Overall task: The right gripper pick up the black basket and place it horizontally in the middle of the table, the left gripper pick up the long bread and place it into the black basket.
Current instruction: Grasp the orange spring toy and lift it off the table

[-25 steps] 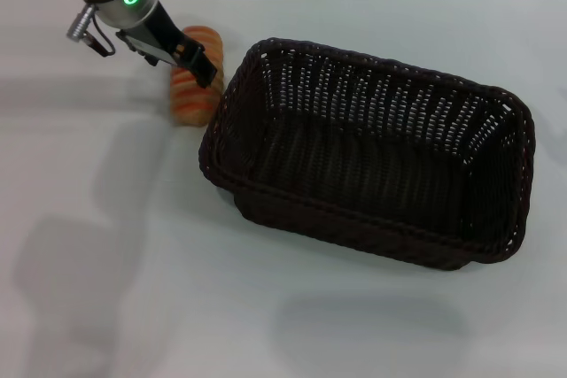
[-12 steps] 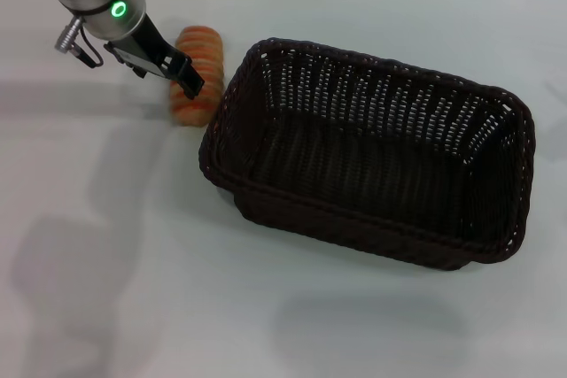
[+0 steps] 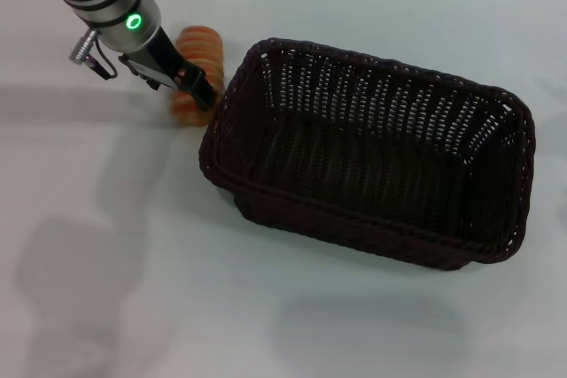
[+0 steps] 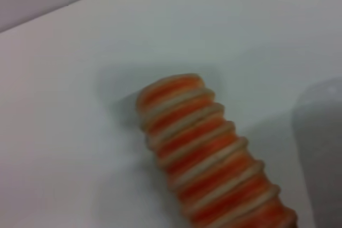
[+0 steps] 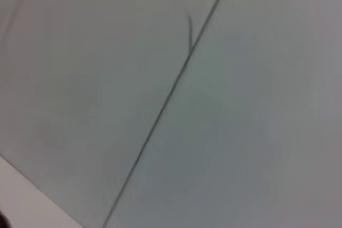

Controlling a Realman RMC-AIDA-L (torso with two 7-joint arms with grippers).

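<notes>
The black basket (image 3: 372, 157) sits on the white table (image 3: 133, 263), a little right of the middle, long side across, open side up and empty. The long bread (image 3: 202, 46) lies flat on the table just beyond the basket's left end, close to its rim. My left gripper (image 3: 199, 93), with its green ring lit, hangs low over the near end of the bread and covers part of it. The left wrist view shows the bread (image 4: 208, 153) lying on the table (image 4: 80, 78), close below the camera. My right gripper is out of view.
The basket's left rim (image 3: 232, 86) stands right beside the bread and the left gripper. The right wrist view shows only a pale flat surface with a thin dark seam (image 5: 171, 94).
My left gripper shifted a little to the left over the bread, then came back right and a little lower over its near end. The bread and basket have not moved.
</notes>
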